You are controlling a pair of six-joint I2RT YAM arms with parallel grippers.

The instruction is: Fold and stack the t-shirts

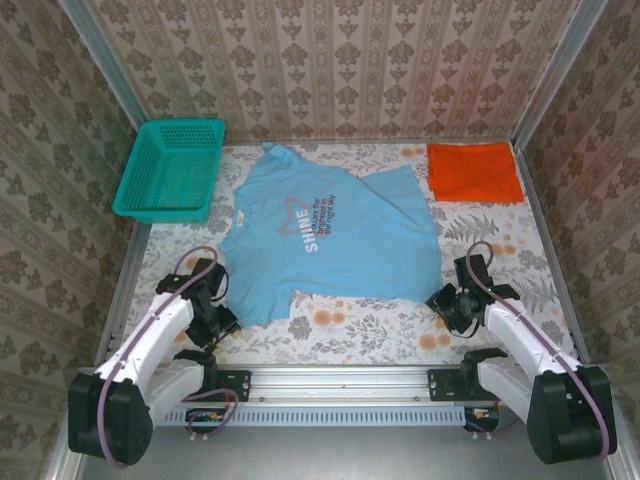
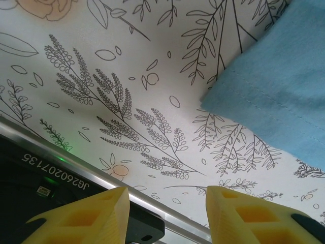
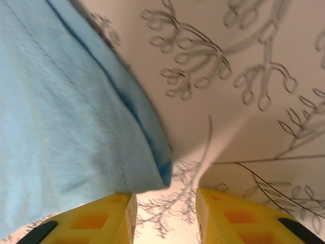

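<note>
The light blue t-shirt (image 1: 325, 235) with its "SHINE" print lies spread flat in the middle of the table. A folded orange-red t-shirt (image 1: 474, 171) rests at the back right. My left gripper (image 1: 222, 322) is low by the shirt's near-left sleeve, open with nothing between its yellow fingers (image 2: 96, 213); the blue hem (image 2: 274, 91) lies ahead to the right. My right gripper (image 1: 440, 303) sits at the near-right hem corner (image 3: 157, 173), open, its yellow fingers (image 3: 91, 223) right at the edge of the cloth.
A teal mesh basket (image 1: 172, 168) stands at the back left. A floral cloth (image 1: 350, 335) covers the table. A metal rail (image 1: 340, 378) runs along the near edge between the arm bases. Patterned walls enclose three sides.
</note>
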